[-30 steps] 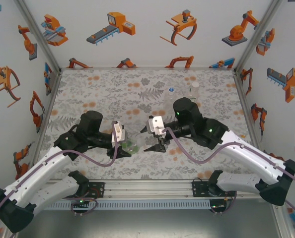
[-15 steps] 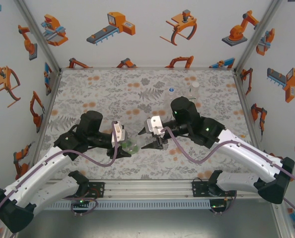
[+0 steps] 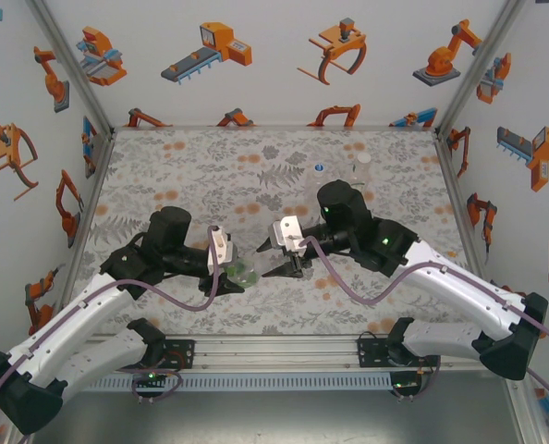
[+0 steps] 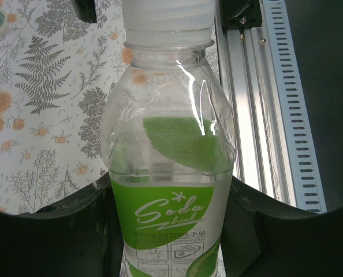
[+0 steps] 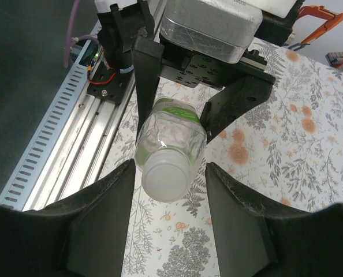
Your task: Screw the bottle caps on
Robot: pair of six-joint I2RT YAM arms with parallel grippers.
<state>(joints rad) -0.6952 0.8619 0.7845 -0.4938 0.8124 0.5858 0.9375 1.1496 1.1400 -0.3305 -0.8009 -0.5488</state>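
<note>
1. one green-label bottle [image 4: 168,190] lies sideways just 6 o'clock of the table's [image 3: 164,176] centre, white cap [image 5: 167,180] on its neck, pointing to 3 o'clock.
2. left gripper [image 3: 237,275] clamps its body.
3. right gripper [image 5: 170,173] — jaws narrow, flanking the cap — contact i cannot tell.

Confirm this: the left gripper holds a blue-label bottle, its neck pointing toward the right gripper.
Not quite: the label is green, not blue, as the left wrist view shows. The left gripper does hold the bottle, its neck pointing toward the right gripper.
</note>
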